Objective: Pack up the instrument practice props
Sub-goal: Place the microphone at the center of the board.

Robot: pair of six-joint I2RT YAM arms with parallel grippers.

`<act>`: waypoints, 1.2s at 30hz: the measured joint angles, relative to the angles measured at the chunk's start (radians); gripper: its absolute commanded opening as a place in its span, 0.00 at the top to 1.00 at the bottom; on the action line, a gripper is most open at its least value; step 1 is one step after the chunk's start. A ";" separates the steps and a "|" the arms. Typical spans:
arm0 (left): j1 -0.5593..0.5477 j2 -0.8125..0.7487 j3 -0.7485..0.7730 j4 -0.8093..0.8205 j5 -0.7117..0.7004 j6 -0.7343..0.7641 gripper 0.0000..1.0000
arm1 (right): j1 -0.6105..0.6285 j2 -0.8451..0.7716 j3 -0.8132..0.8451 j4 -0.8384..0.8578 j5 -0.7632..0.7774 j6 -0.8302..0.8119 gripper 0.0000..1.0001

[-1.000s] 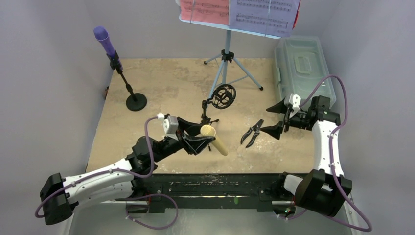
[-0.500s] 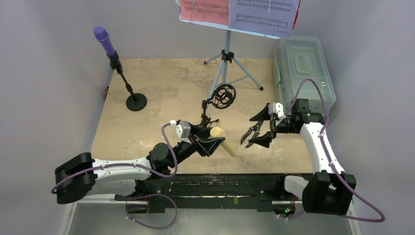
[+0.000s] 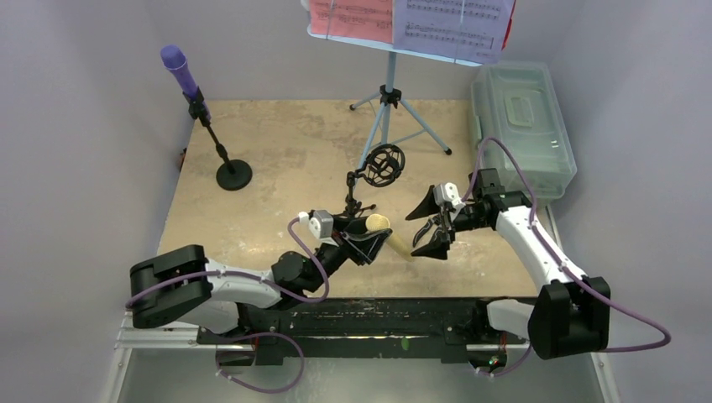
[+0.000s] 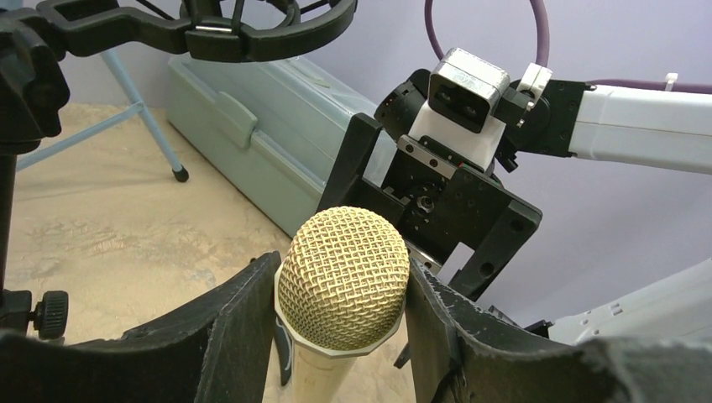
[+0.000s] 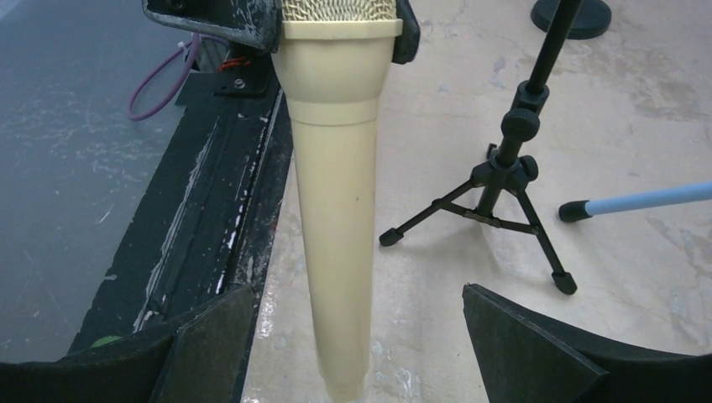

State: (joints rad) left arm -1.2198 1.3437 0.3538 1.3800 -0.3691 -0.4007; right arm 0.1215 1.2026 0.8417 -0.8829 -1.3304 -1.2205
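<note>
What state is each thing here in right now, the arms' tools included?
cream microphone: held by its mesh head.
left tool: shut on the cream microphone.
right tool: open, still short of the microphone's handle.
purple microphone: clipped on its round-base pole, tilted.
black tripod: standing, ring mount empty.
music desk: standing, pages on it.
plastic box: lid shut.

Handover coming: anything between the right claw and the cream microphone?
Nothing: right wrist view shows the cream microphone hanging clear before the open right claw, only table behind.
</note>
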 measured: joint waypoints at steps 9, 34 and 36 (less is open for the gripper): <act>-0.008 0.132 0.038 0.065 -0.032 -0.009 1.00 | 0.089 0.040 -0.003 0.092 0.040 0.085 0.12; -0.020 0.184 0.054 0.075 -0.076 -0.020 0.92 | 0.225 0.134 -0.010 0.215 0.139 0.214 1.00; -0.020 0.184 0.054 0.074 -0.080 -0.027 0.78 | 0.225 0.134 -0.006 0.211 0.141 0.213 1.00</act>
State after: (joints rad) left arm -1.2396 1.5276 0.4076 1.4544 -0.4488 -0.4274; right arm 0.3462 1.3361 0.8352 -0.6720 -1.1893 -1.0073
